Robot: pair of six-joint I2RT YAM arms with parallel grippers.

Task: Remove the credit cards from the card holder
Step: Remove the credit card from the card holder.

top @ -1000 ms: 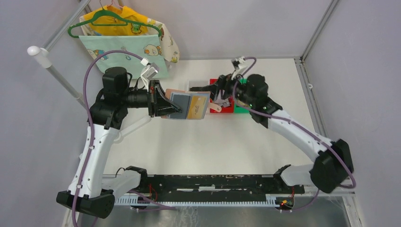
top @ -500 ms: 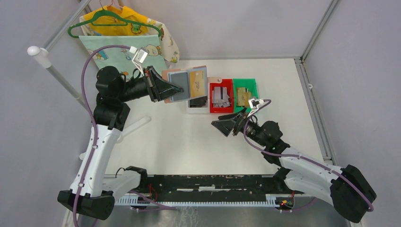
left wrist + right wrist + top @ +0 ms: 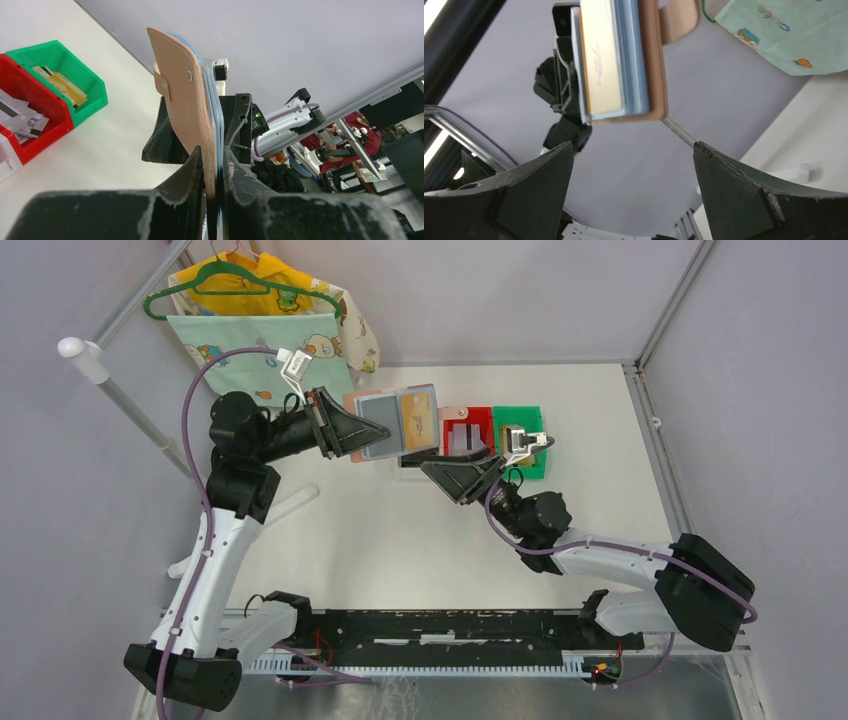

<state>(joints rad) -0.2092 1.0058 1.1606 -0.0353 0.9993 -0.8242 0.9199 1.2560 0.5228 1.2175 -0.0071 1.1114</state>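
1 card holder [image 3: 182, 97], clamped by left hand [image 3: 212, 162].

A white bench [image 3: 400, 560] stands inside plain grey walls [image 3: 500, 290], edged by aluminium frame posts [image 3: 674, 302]. At the far left corner, printed children's cloths [image 3: 235, 350] hang from a green hanger [image 3: 180, 287], beside a white knobbed pole [image 3: 78, 348]. Lighting is soft and even.

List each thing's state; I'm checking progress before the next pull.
card holder: open, held off the table
golden card: in its sleeve
left gripper: shut on the card holder
right gripper: open, empty
red bin: holds pale cards
green bin: holds golden cards
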